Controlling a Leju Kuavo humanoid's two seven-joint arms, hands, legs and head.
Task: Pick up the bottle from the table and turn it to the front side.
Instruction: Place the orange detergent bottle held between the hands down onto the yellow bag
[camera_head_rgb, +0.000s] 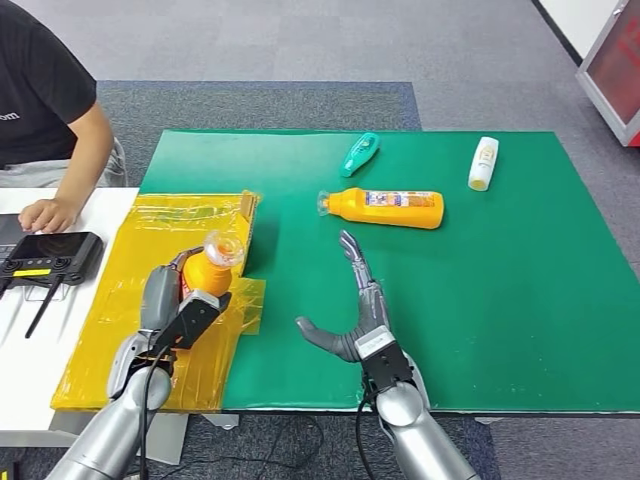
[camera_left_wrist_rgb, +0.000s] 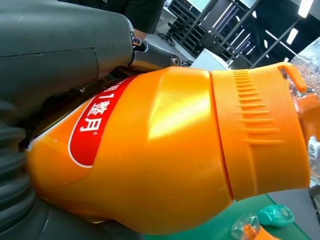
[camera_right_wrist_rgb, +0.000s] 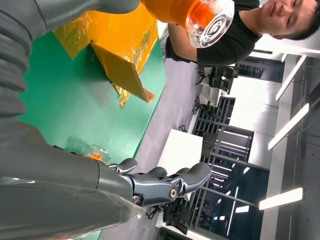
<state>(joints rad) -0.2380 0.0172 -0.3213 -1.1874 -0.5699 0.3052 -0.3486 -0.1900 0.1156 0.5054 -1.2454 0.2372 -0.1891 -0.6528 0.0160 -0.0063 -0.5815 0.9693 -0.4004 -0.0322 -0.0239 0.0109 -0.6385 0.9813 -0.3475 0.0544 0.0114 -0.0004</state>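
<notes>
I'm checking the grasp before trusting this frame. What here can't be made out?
- Left robot hand: its fingers, hidden behind the held bottle in the head view.
- Held bottle's label: cut off by the hand in the left wrist view.
- Lying orange bottle's label: too small to read, head view.

Head cam sits high, looks forward and down over the green table (camera_head_rgb: 490, 300), both arms entering from below. Left wrist cam is tight behind the left hand (camera_head_rgb: 177, 310), pressed up against the held bottle (camera_left_wrist_rgb: 151, 150), table edge in the corner. Right wrist cam looks sideways past the right hand (camera_right_wrist_rgb: 151, 182) across the table toward the person (camera_right_wrist_rgb: 226, 40). All three share the bottle and table.
</notes>
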